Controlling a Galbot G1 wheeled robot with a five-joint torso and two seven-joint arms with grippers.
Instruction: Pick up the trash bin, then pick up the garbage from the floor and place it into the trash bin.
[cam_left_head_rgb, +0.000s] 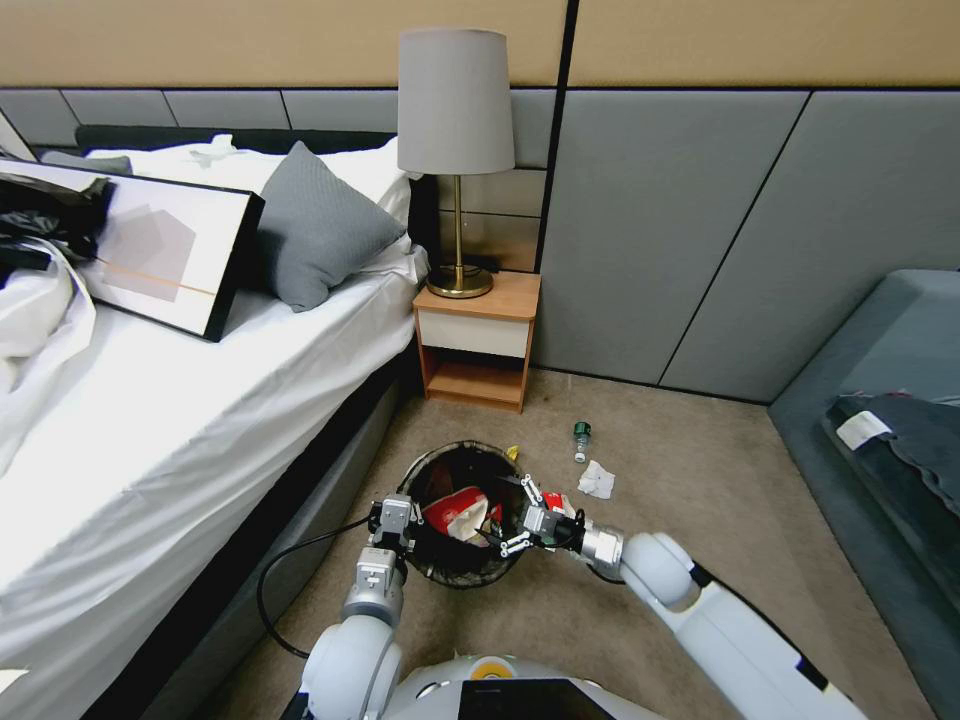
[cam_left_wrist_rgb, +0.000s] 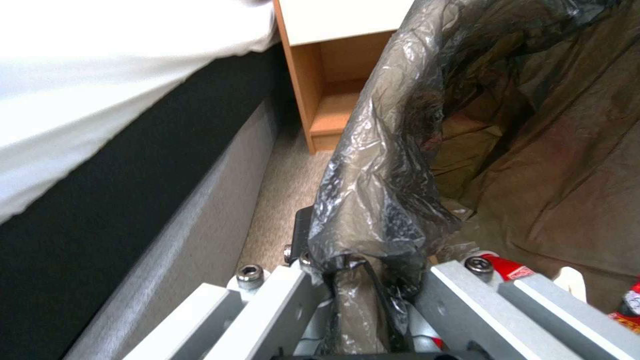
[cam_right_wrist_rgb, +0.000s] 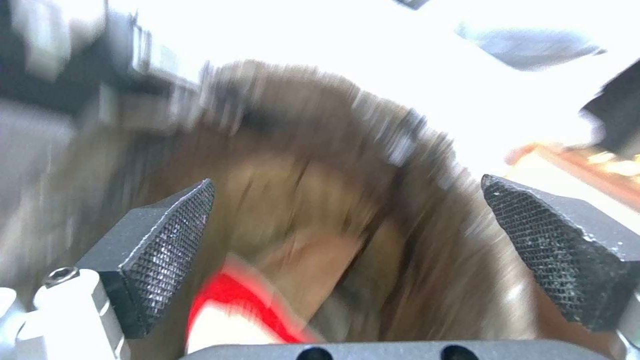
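Observation:
The trash bin (cam_left_head_rgb: 432, 572), round and lined with a black bag (cam_left_wrist_rgb: 393, 165), stands beside the bed on the carpet floor (cam_left_head_rgb: 700, 520). My left gripper (cam_left_head_rgb: 398, 522) (cam_left_wrist_rgb: 360, 265) is shut on its near-left rim, with bag plastic bunched between the fingers. My right gripper (cam_left_head_rgb: 507, 518) (cam_right_wrist_rgb: 353, 225) hangs open over the bin's right rim, its pads (cam_right_wrist_rgb: 167, 235) wide apart and bare. A red-and-white packet (cam_left_head_rgb: 455, 510) (cam_right_wrist_rgb: 227, 300) lies inside the bin. More garbage lies on the floor past the bin: another red-and-white packet (cam_left_head_rgb: 557, 500), a white tissue wad (cam_left_head_rgb: 597, 480), a small green-capped bottle (cam_left_head_rgb: 581, 440) and a yellow wrapper (cam_left_head_rgb: 513, 453).
The bed (cam_left_head_rgb: 150, 400) runs along the left, its grey base (cam_left_wrist_rgb: 200, 235) close to the bin. A wooden nightstand (cam_left_head_rgb: 478, 340) with a lamp (cam_left_head_rgb: 456, 150) stands behind the bin. A grey sofa (cam_left_head_rgb: 890, 430) fills the right. A black cable (cam_left_head_rgb: 270, 590) loops by my left arm.

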